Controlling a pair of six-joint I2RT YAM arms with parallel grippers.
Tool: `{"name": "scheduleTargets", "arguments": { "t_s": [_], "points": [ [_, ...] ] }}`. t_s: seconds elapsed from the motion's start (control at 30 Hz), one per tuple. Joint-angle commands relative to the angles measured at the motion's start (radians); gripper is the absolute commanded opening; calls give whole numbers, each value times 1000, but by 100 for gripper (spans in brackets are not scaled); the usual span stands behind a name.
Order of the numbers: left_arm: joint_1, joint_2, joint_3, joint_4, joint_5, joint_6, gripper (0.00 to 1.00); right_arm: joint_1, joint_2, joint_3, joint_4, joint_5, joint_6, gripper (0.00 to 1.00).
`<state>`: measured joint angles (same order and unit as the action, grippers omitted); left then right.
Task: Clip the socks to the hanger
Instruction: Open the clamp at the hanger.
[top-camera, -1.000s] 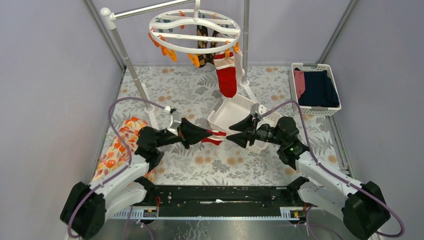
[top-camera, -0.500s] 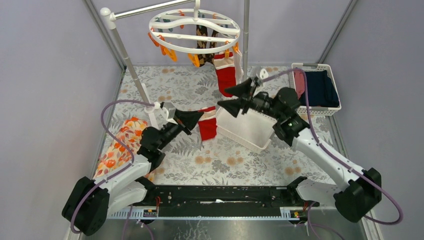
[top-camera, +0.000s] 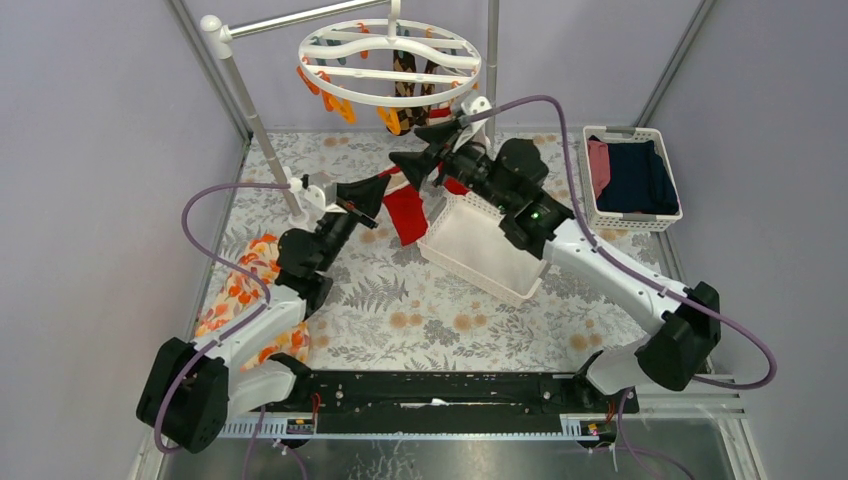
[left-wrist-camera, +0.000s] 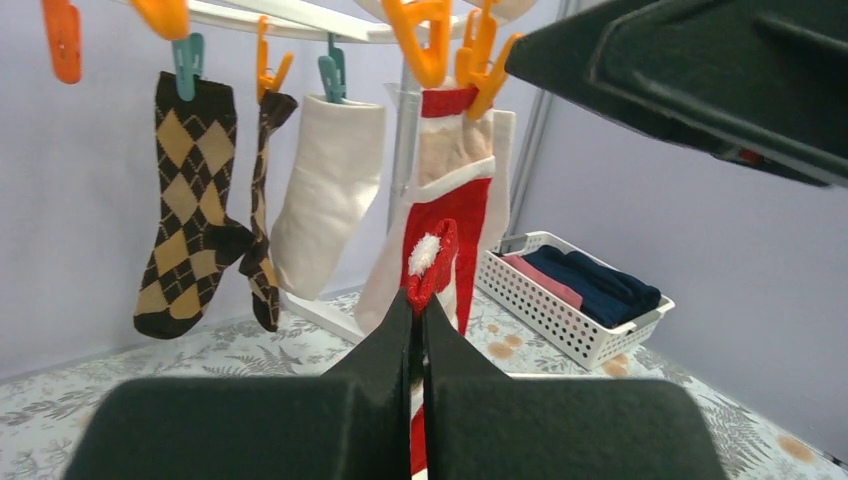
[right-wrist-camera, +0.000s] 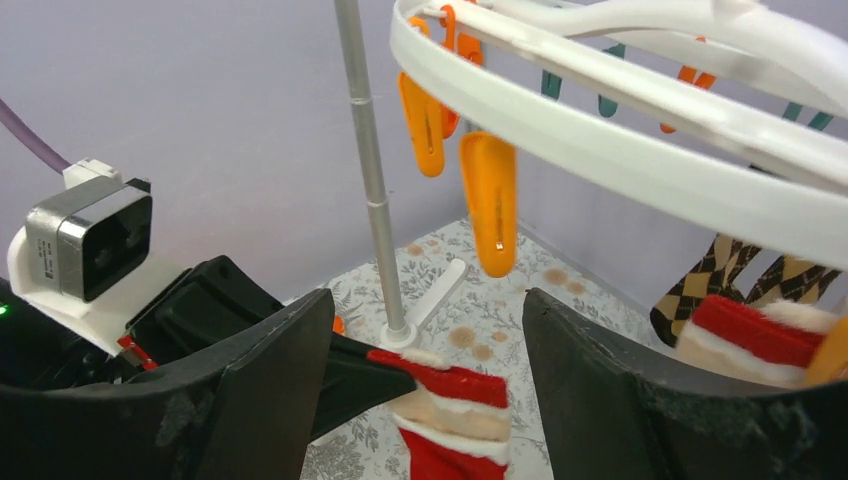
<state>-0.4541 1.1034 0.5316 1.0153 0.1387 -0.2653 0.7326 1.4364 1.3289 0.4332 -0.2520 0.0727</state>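
Note:
My left gripper (top-camera: 385, 190) is shut on the white-trimmed cuff of a red sock (top-camera: 405, 215), which hangs below it in the air. In the left wrist view the cuff (left-wrist-camera: 430, 262) sticks out above the closed fingertips. My right gripper (top-camera: 420, 148) is open just under the near rim of the hanger (top-camera: 303, 48). Its fingers (right-wrist-camera: 270, 390) stand above and to the right of the held sock (right-wrist-camera: 450, 410) without touching it, below an orange clothespin (right-wrist-camera: 488, 205). Clipped to the hanger (right-wrist-camera: 600, 130) are two argyle socks (left-wrist-camera: 185, 200), a whitish sock (left-wrist-camera: 325, 190) and another red sock (left-wrist-camera: 460, 200).
A white slatted basket (top-camera: 480, 245) lies under the right arm. A second white basket (top-camera: 632, 178) with navy and pink clothes stands at the far right. An orange floral cloth (top-camera: 240, 290) lies at the left. The stand's pole (top-camera: 250, 110) rises beside the hanger.
The right arm swung from over the slatted basket up and left to under the hanger, its jaws widening. The left gripper carried the red sock up and farther back.

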Motion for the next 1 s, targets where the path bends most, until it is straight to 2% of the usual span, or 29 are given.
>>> {"name": "scheduleTargets", "arguments": {
  "t_s": [0.0,0.1,0.23,0.33,0.43,0.53,0.63,0.87,0.97],
  "points": [
    [34,3,-12,88,-38,5,0,123,19,64,-21,346,-101,77],
    [62,-11,-64,108,-28,-16,0,202,39,93,-34,554,-116,76],
    [110,-32,-115,119,-21,-65,0,338,97,162,-5,915,-187,77],
    [121,-41,-111,63,-21,-80,0,426,164,212,121,1157,-312,83],
    [96,-74,-131,33,-71,-32,0,495,263,288,356,1347,-558,90],
    [78,-117,-146,3,-104,-6,0,532,370,393,531,1425,-759,91],
    [69,-148,-145,-42,-111,14,0,535,411,471,589,1462,-819,88],
    [67,-185,-159,-68,-133,24,0,528,360,454,523,1481,-765,73],
    [68,-187,-158,-71,-128,20,0,517,341,446,450,1476,-714,71]
  ]
}}
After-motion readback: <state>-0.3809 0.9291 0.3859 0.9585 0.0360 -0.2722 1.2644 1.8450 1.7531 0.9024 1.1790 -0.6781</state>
